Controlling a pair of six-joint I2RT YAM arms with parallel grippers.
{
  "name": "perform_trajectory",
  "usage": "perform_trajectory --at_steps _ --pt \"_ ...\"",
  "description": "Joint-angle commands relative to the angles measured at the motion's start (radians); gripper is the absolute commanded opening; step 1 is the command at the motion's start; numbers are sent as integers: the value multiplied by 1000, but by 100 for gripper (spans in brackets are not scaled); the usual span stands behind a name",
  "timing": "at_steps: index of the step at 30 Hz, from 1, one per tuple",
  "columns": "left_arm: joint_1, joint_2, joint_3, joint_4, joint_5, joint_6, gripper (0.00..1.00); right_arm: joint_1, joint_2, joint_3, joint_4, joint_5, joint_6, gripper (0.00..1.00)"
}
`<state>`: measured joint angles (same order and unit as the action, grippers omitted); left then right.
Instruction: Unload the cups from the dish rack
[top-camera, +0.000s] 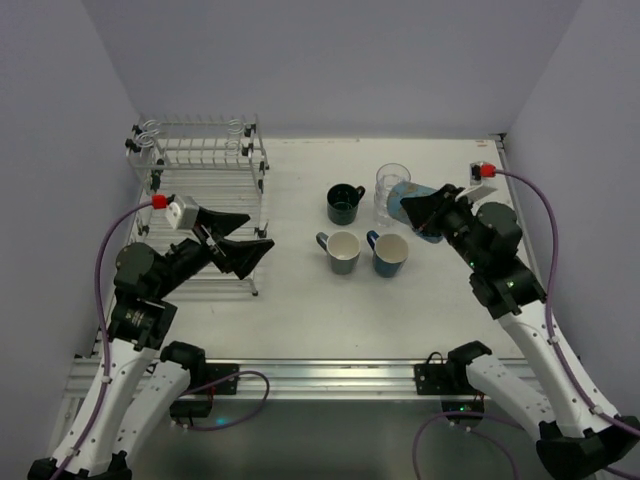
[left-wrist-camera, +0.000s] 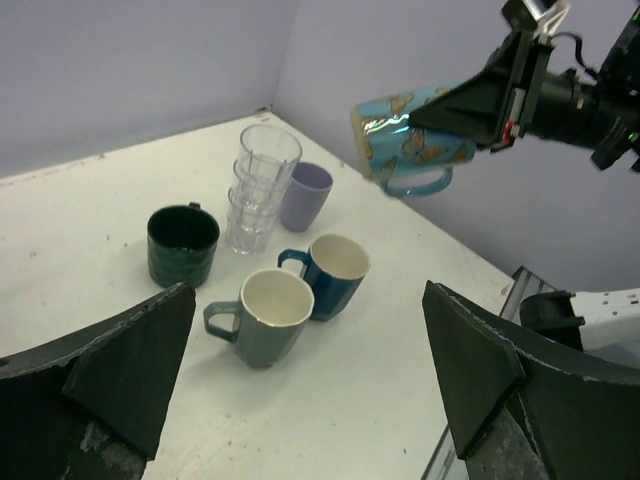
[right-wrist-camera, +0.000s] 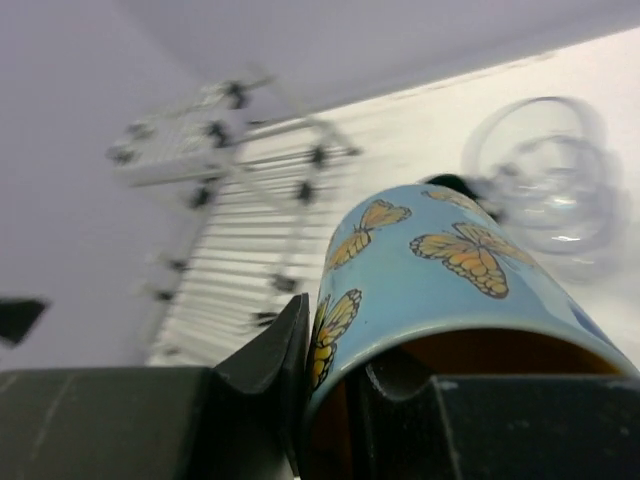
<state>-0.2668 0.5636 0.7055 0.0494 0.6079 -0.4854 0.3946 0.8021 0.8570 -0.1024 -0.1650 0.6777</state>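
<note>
At the far left, we are seeing the two-tier wire dish rack standing just to the left of the left gripper. The gripper's jaws are gaping wide with nothing between them, and it is hanging above the white table by the rack's right side.

Ahead of those spread fingers, we are finding the unloaded cups grouped on the table, apart from the tool. The dark green mug is standing upright toward the left finger's side. The grey mug is sitting nearest the gripper, and the blue mug is standing just beside it on the right. Beyond them, a stack of clear glass tumblers is rising next to the lavender cup.

Moving right, we are watching the right gripper clamping the light blue butterfly mug by its rim, with one finger inside the orange interior and one outside. The mug is lying on its side in the air, its base pointing away from the gripper and its handle hanging down. It is hanging clear of the table, just right of the tumblers and the lavender cup.
</note>
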Motion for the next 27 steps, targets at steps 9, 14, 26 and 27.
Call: perform_trajectory --at_steps 9,14,26,27 --pt "-60 -85 -73 -244 -106 202 100 -171 136 44 -343 360 -279 0" --pt "-69 -96 -75 -255 -117 220 100 -177 246 -7 -289 322 -267 0" --pt "-69 -103 -75 -287 -186 231 100 -177 503 10 -253 328 -262 0" --pt "-69 -102 -75 -289 -189 232 100 -177 511 14 -267 331 -262 3"
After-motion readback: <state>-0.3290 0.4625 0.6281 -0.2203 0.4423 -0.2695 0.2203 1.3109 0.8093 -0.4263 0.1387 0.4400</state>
